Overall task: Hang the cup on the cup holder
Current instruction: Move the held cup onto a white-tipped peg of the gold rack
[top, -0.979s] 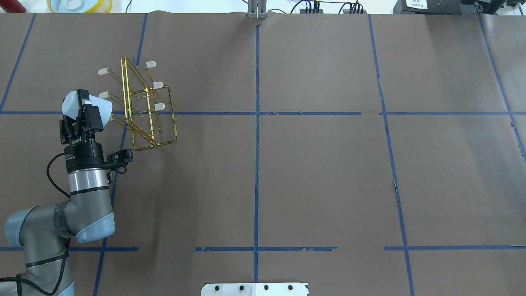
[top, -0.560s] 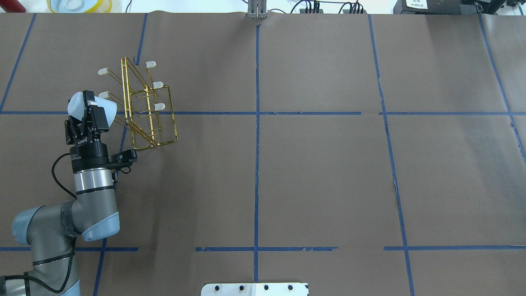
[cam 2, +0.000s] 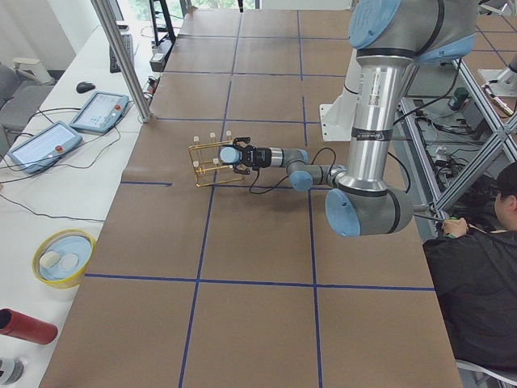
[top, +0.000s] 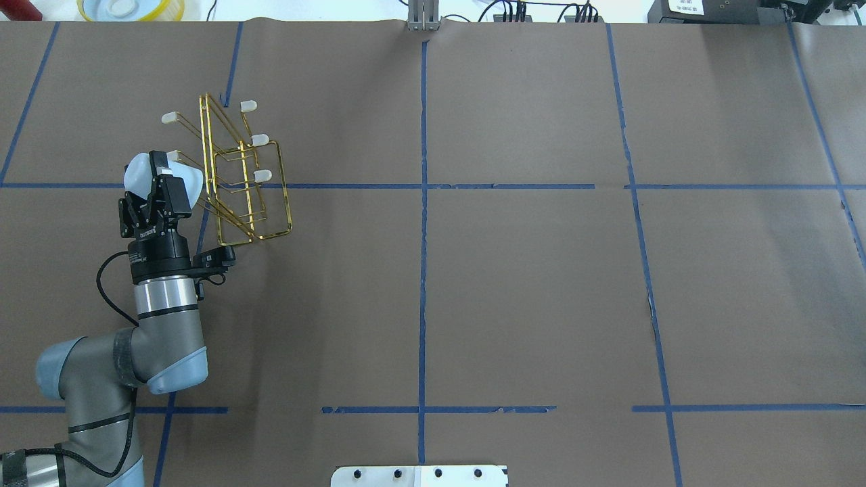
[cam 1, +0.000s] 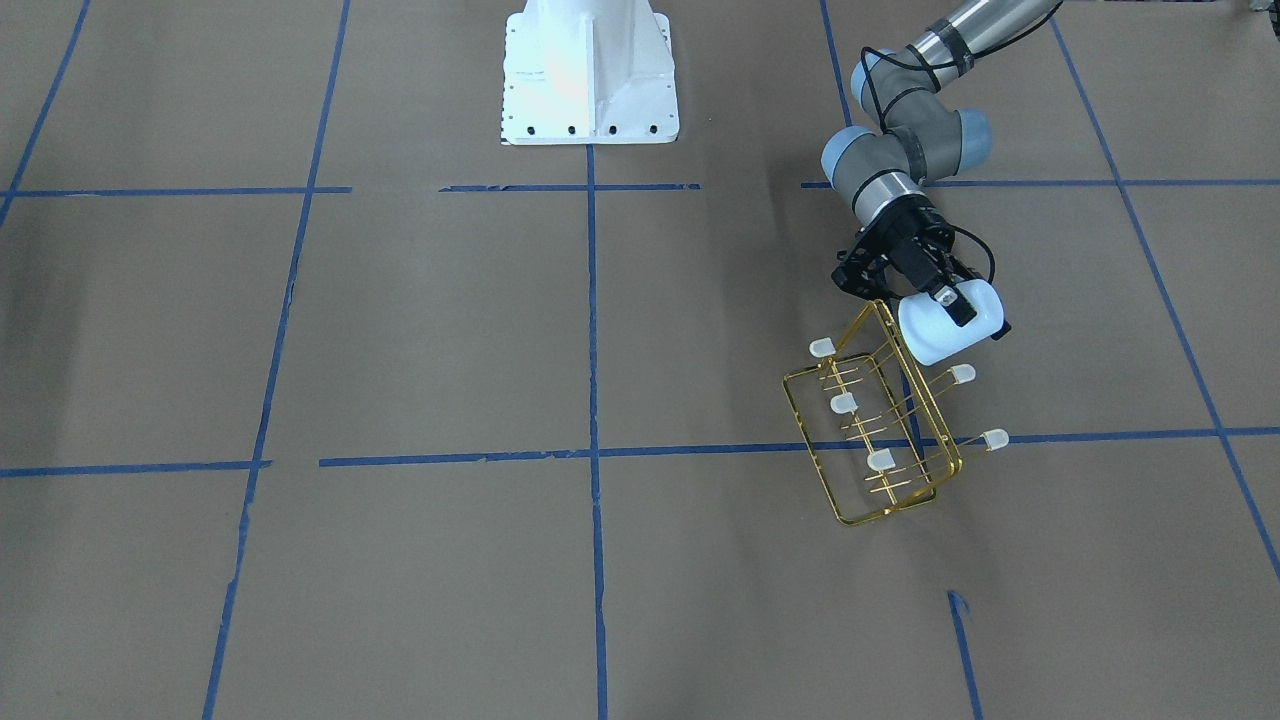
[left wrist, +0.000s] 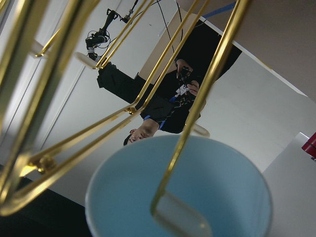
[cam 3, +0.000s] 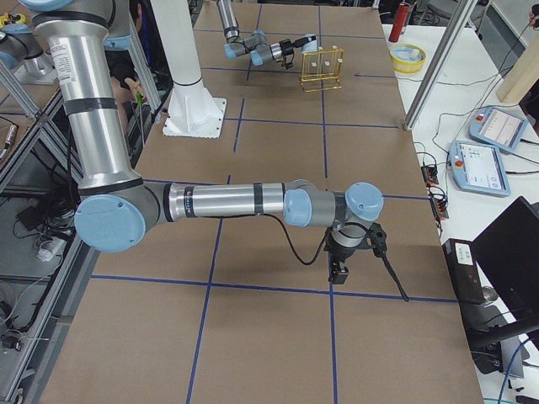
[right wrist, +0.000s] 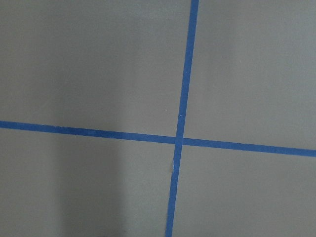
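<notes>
At the far left of the brown paper-covered table (top: 541, 270) with its grid of blue tape lines, the left gripper (top: 162, 178) holds the small pale blue-white plastic cup (top: 137, 174) clear of the surface. The cup is held on its side. Its black fingers (cam 1: 951, 300) are clamped across the middle of the tumbler's body, one over the top side as the overhead view shows it. The rounded closed base sticks out on the side away from the rack, and the open rim sticks out on the side toward it.

The gold wire cup holder (top: 249, 193), a rectangular frame with thin prongs tipped in frosted whitish caps, stands just beside the gripper, on its right. In the front-facing view the cup (cam 1: 935, 338) sits against the upper corner of the cup holder (cam 1: 880, 440), level with its nearest prongs.

The left wrist view looks past the gold wires and down into the cup's pale blue mouth (left wrist: 207, 192). One prong (left wrist: 197, 113) runs down over the rim, and its capped tip (left wrist: 181, 219) lies inside the opening, close to the lower edge. Whether the cap touches the inner wall cannot be told.

The right gripper (cam 3: 344, 259) hangs low over the table well apart from all this, near the robot's right end. Only the side view catches it, so whether its fingers are apart or together cannot be told. Its wrist camera shows only paper and a crossing of tape lines.
</notes>
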`<state>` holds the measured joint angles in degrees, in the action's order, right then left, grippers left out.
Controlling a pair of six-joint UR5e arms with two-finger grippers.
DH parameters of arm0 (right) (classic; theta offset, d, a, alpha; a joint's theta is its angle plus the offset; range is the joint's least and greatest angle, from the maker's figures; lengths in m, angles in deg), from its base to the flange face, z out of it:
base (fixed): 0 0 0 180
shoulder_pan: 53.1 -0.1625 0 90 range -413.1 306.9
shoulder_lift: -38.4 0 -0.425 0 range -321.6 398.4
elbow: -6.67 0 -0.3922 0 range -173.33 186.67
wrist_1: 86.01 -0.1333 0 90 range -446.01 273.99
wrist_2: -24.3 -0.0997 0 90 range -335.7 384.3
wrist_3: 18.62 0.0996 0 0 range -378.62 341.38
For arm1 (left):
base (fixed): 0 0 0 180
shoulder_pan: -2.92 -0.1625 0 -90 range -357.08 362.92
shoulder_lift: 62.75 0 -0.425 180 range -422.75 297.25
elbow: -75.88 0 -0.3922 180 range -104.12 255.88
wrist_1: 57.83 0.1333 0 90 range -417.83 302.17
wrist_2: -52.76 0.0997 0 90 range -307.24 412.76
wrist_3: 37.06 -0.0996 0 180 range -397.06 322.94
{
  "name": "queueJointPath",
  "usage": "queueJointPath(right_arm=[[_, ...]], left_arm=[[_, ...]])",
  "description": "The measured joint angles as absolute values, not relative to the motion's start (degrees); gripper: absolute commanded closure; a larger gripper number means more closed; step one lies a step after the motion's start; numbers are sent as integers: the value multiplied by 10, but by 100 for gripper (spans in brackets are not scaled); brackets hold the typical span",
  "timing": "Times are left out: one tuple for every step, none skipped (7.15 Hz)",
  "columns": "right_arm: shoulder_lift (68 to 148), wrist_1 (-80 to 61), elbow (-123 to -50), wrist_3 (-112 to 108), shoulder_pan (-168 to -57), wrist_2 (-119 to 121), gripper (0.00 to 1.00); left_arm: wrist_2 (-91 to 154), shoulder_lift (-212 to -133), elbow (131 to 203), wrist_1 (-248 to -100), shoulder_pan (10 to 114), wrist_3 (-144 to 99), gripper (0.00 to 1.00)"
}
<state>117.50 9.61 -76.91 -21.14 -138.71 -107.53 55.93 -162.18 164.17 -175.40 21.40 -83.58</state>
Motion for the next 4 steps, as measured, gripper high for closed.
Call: queueJointPath(right_arm=[[1175,96,-769,-211,-1387,-1075,0],[1175,96,-769,-211,-1387,-1075,0],[1175,96,-769,-211,-1387,-1075,0],[1175,96,-769,-212,-1387,-1075,0]], left_arm=[[559,-1625,1638,-1754,214,-836,100],[559,-1628,1635,-1754,214,-836,100],[559,-1630,1632,-1754,214,-836,100],[559,-1632,1631,-1754,214,-836,94]])
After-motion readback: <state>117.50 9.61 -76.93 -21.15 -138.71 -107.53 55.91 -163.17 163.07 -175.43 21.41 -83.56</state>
